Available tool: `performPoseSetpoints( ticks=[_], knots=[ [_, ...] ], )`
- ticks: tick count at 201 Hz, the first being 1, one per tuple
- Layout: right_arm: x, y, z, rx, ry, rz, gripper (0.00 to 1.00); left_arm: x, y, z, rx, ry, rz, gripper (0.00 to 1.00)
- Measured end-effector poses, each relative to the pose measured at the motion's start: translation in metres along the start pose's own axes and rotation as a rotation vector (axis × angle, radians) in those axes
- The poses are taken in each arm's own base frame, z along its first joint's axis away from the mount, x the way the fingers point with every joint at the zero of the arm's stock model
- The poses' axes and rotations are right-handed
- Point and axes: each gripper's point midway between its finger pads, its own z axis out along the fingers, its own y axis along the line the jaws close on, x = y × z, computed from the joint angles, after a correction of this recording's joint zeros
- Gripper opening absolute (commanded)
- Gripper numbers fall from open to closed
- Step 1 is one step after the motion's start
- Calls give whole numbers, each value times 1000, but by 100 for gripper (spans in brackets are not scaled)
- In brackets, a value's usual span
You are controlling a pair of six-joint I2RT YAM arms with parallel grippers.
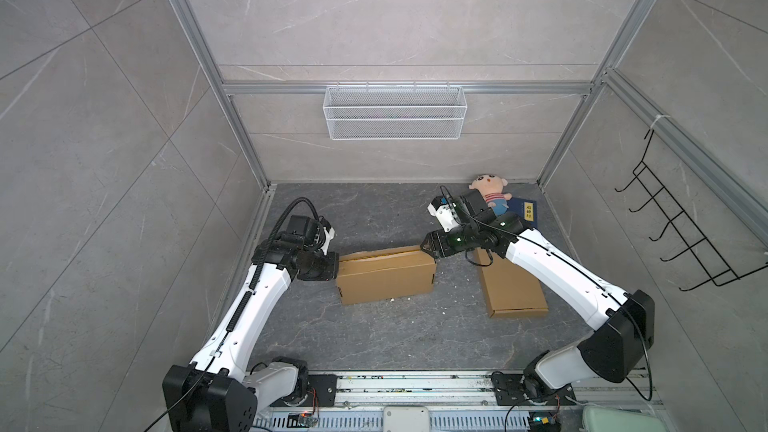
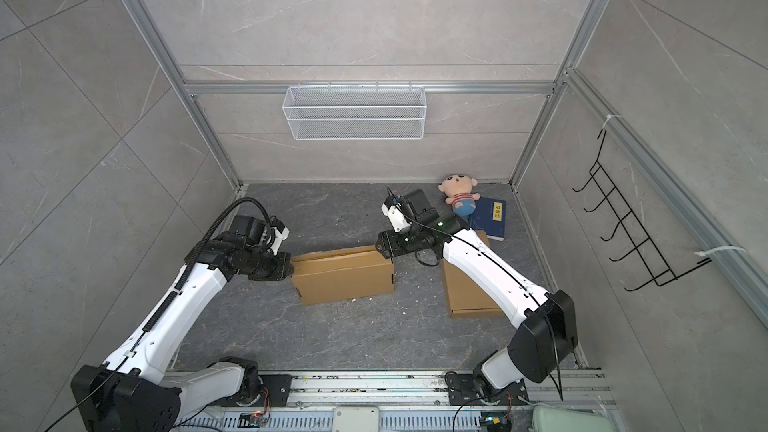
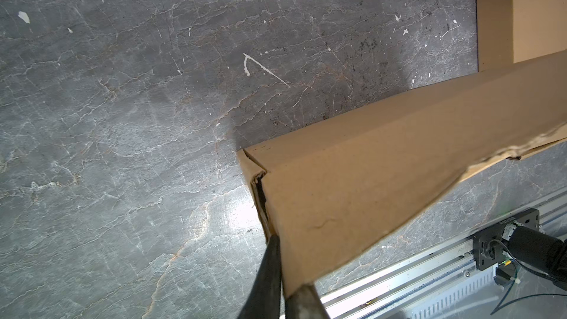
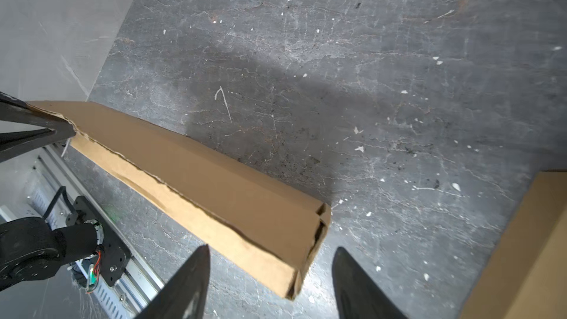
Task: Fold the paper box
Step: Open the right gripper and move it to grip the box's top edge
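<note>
The paper box [image 1: 384, 278] [image 2: 343, 274] is a brown cardboard carton lying mid-floor with its top flap down and its torn edge showing. My left gripper [image 1: 334, 265] [image 3: 285, 283] is shut on the box's left end, its two fingers pinching a cardboard wall edge. My right gripper [image 1: 428, 249] [image 4: 271, 248] hovers at the box's right end. It is open, with its fingers [image 4: 196, 274] standing on either side of that end [image 4: 306, 240] and not touching it.
A second brown cardboard box [image 1: 513, 290] [image 4: 521, 256] lies under the right arm. A plush doll [image 1: 490, 191] and a blue book [image 1: 524, 211] sit in the back right corner. A wire basket [image 1: 395, 112] hangs on the back wall, a black hook rack [image 1: 681, 226] on the right wall.
</note>
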Motion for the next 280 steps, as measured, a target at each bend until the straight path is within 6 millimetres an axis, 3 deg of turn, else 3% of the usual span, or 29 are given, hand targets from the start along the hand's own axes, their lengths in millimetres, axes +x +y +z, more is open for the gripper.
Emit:
performPoseSetpoints(
  ticks=[80,115,162,193,226,280],
  knots=[
    [-24,-8,-30,107,-61,-271,70,0,0,0,0,1,10,8],
    [-26,12,-28,95,-64,-459,75,0,0,0,-1,1,15,8],
    [-44,70,-8,32,-68,-761,80,0,0,1,-1,2,23,8],
    [-31,95,23,1,1,-913,82,-1,0,1,-1,1,25,8],
    [-12,103,45,-14,79,-1018,83,-3,0,3,0,-4,27,8],
    [-11,96,57,23,112,-1098,84,-4,0,3,1,-4,28,8]
  ],
)
